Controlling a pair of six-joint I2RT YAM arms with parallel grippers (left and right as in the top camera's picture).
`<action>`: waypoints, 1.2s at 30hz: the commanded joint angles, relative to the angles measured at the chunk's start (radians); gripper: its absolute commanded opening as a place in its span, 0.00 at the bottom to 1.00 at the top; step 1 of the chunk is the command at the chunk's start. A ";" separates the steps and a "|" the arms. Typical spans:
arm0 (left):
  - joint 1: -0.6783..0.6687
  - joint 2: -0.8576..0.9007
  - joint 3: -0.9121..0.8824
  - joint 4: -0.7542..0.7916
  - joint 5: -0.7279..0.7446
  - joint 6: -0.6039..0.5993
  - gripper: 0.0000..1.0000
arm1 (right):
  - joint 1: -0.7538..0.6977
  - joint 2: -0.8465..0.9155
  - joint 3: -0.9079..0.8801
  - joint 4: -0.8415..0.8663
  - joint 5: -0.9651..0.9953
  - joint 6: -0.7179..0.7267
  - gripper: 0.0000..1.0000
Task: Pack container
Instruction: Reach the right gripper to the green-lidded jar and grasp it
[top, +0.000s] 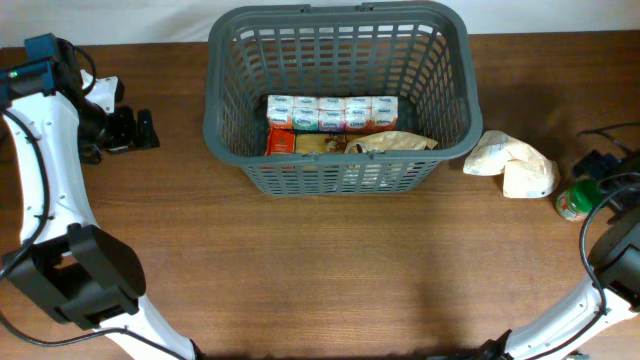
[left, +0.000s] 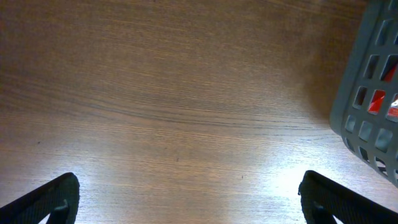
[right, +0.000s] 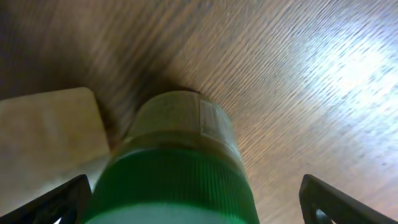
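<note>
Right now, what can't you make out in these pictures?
- Jar label: right wrist view, blurred, too close; lid cut by the bottom edge.
- Basket: left wrist view shows one corner, rest past the right edge.
- Packs in it: overhead, print too small; near wall partly hides others.

Looking close down on a jar (right: 177, 134) with a ribbed green lid (right: 171, 183), on the wooden desk (right: 298, 68). Just left, against its side, a pale packet (right: 50, 134). Right gripper (right: 199, 202) fingertips (right: 339, 200) spread wide either side, clear of the lid.
</note>
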 joint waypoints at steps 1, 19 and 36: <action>0.002 0.007 -0.006 0.002 0.011 -0.012 0.99 | 0.006 -0.010 -0.033 0.026 -0.010 -0.004 0.99; 0.002 0.007 -0.006 0.003 0.011 -0.012 0.99 | 0.006 -0.010 -0.159 0.143 -0.022 -0.001 0.86; 0.002 0.007 -0.006 0.002 0.011 -0.012 0.99 | 0.005 -0.023 -0.155 0.107 -0.078 -0.001 0.42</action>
